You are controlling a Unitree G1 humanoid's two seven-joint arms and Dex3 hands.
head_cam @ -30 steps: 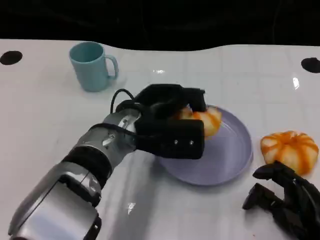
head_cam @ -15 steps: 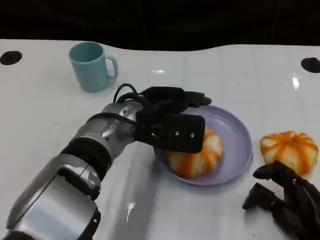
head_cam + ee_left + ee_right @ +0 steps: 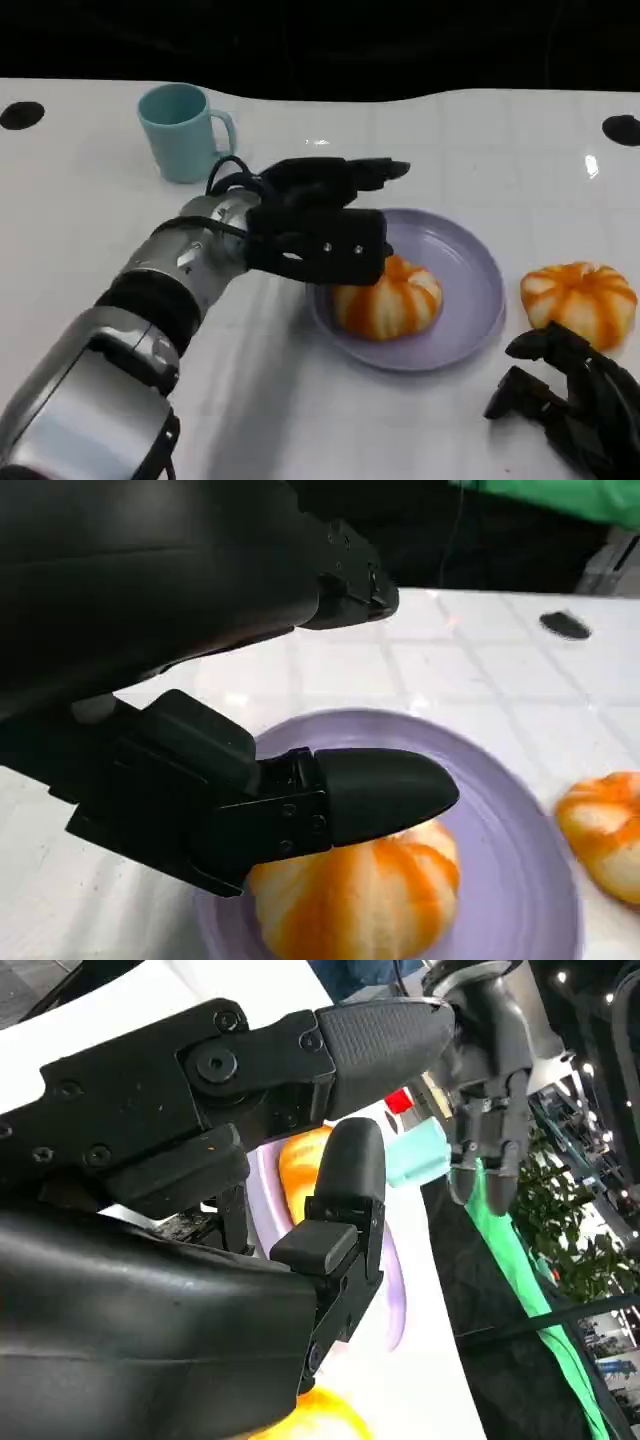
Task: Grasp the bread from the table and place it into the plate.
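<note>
Left hand (image 3: 325,225) hovers with fingers spread, holding nothing; just below its fingers the bread (image 3: 386,309) lies in the plate (image 3: 470,275). Beyond that, a second bread (image 3: 579,301) sits near the right hand (image 3: 570,400), fingers seemingly loosely curled and empty. Withdrawing carelessly could knock the bread out. No legible writing.

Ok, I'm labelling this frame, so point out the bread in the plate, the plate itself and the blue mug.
bread in the plate (image 3: 385,308), head view, middle of its striped top.
plate (image 3: 470,275), head view, bare inner surface near the rim.
blue mug (image 3: 180,140), head view, its outer wall.
</note>
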